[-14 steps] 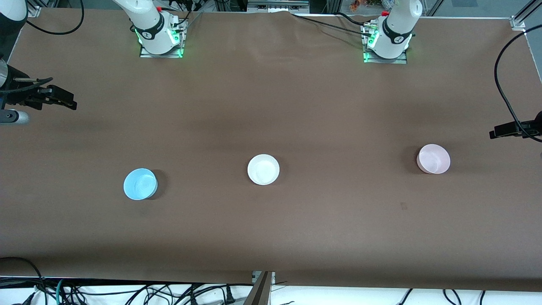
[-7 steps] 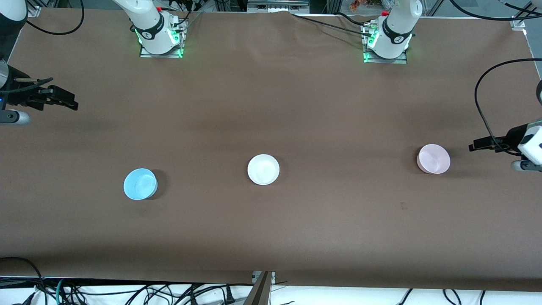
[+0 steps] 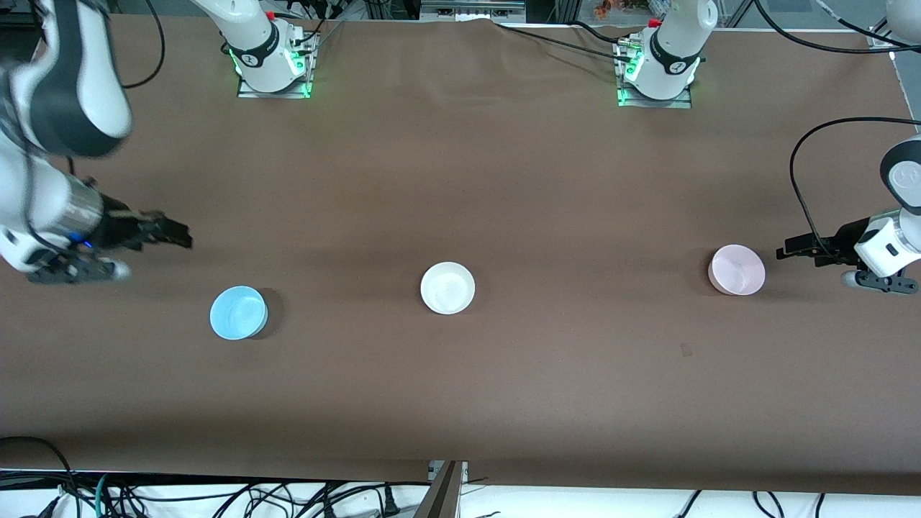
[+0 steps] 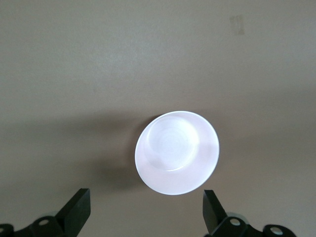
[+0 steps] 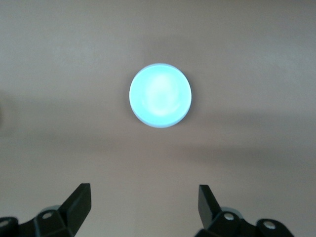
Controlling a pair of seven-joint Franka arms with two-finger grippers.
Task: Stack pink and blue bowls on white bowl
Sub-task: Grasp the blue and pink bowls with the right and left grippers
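So all three bowls sit apart on the table (image 3: 504, 180): blue bowl (image 3: 238, 312), white bowl (image 3: 447, 288), pink bowl (image 3: 736, 270). Left gripper (image 3: 791, 252) hangs beside pink, right gripper (image 3: 176, 236) near blue, both spread wide and empty.

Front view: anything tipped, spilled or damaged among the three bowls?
Nothing stands out. The blue bowl, white bowl and pink bowl each sit upright, apart, empty and unstacked on the table.

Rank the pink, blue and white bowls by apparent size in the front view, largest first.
No firm ranking:
1. Pink bowl, blue bowl and white bowl look about alike. Each sits at a slightly different angle to the camera, so small differences are unsure.
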